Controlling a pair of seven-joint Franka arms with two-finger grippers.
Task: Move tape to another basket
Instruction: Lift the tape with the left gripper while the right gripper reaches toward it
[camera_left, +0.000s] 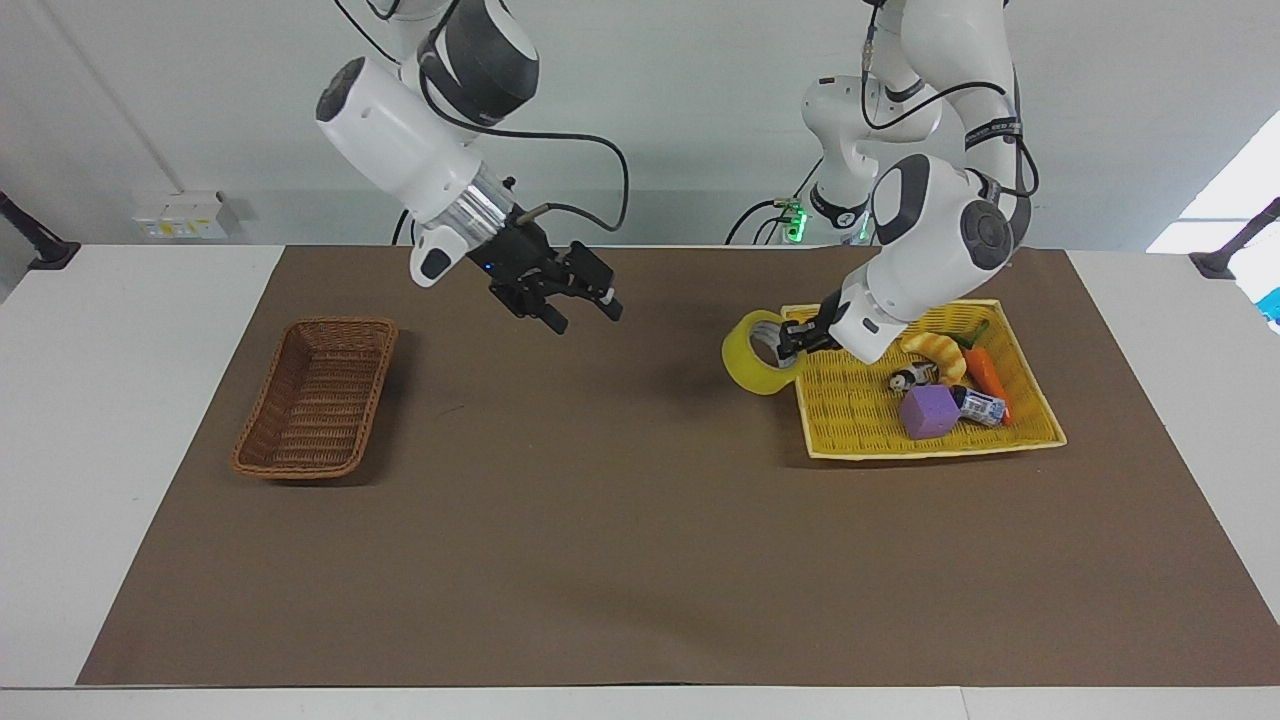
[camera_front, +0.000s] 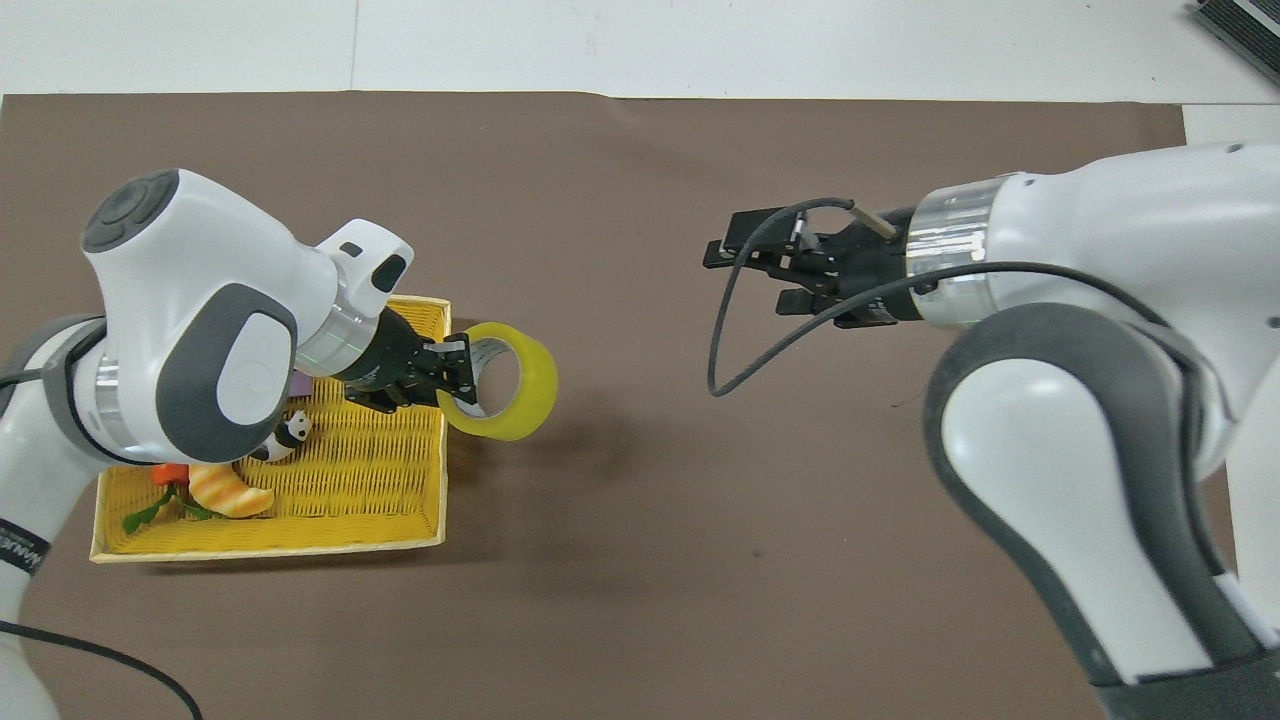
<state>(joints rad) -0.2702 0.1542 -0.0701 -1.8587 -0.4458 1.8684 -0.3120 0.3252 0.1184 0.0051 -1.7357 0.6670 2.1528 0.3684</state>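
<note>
Left pincer (camera_left: 793, 343): closed on the tape's wall, raised over the yellow basket's (camera_left: 860, 420) edge toward the desk's middle.
Tape (camera_left: 752, 352): yellow ring held in the air, over the brown mat (camera_left: 620, 520) just beside the yellow basket.
Right pincer (camera_left: 583, 308): fingers spread wide, holding nothing, raised over the mat between the 2 baskets.
Basket (camera_left: 316, 397): dark wicker, at the right arm's end of the desk (camera_left: 90, 400).
Yellow basket contents: purple cube (camera_left: 929, 411), carrot, croissant, small panda figure.
</note>
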